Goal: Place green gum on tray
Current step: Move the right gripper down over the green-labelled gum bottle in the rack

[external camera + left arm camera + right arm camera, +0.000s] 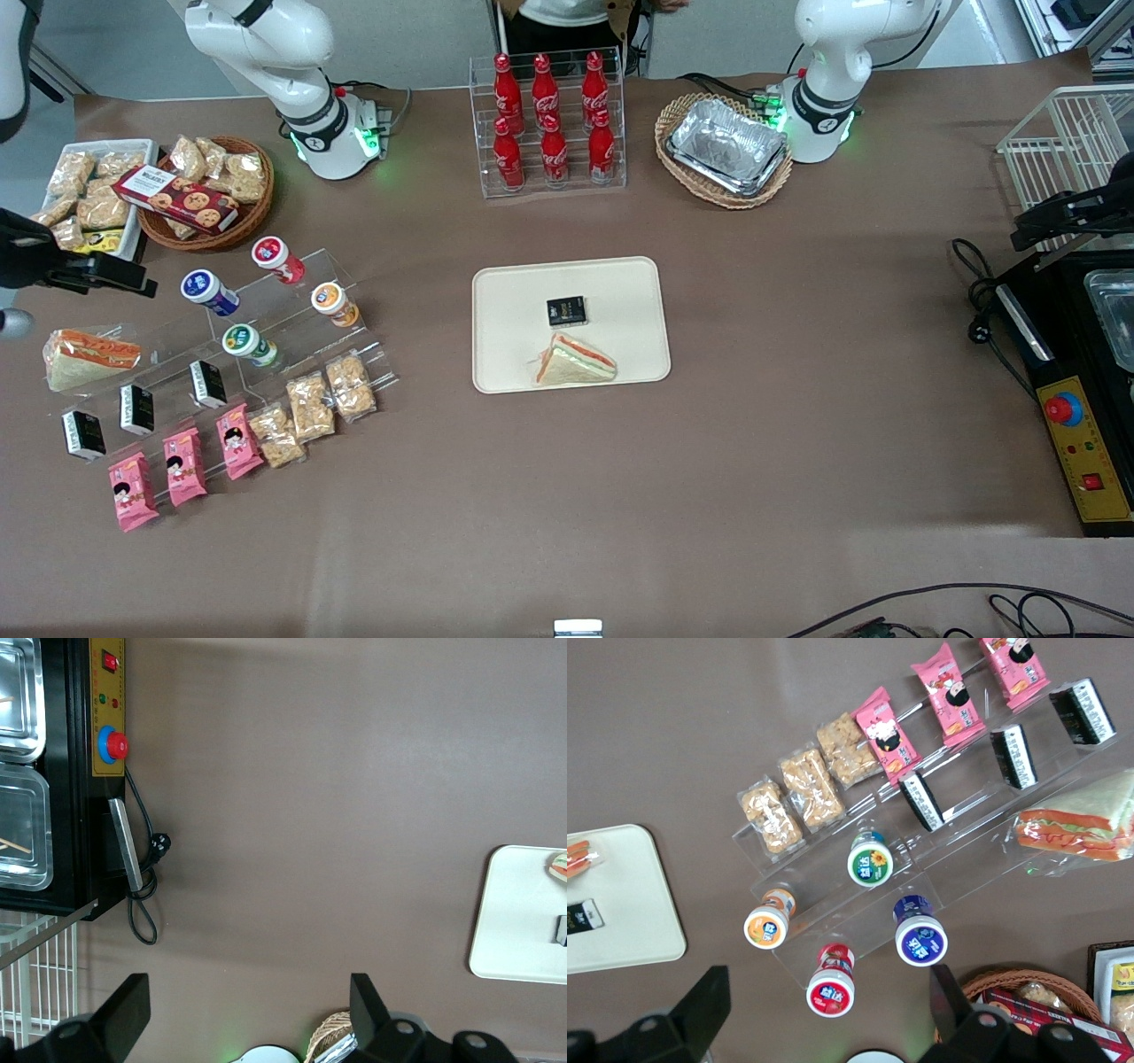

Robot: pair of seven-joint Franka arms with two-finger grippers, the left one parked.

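**Cream-beige tray (pixel 620 283) and green gum (pixel 241 341) sitting well apart**

Starting nearest the front camera: finding three pink snack packets (pixel 184 465) lying in a row at the working arm's end of the table, with clear-wrapped crispy bars (pixel 310 406) just beside them. Moving one step farther, noting three small black packets (pixel 137 409) standing on the middle level of a clear stepped stand (pixel 292 283).

Spotting the green gum above those, resting tilted on the stand with its green-ringed lid facing up, touching nothing but the clear step. Passing farther up the stand to an orange-lidded bottle (pixel 333 301), a blue-lidded bottle (pixel 205 291) and a red-lidded bottle (pixel 275 257).

Looking toward the table's middle: seeing the tray lying flat, carrying a wrapped sandwich (pixel 574 361) at its nearer edge and a small black packet (pixel 566 311) farther in.

Hanging above the table at the working arm's end, over the stand: the gripper (pixel 827 992), fingers (pixel 709 1001) spreading wide, holding nothing.

Ending farthest out with red cola bottles (pixel 549 115) in a clear rack and a foil tray (pixel 728 146) sitting in a wicker basket.
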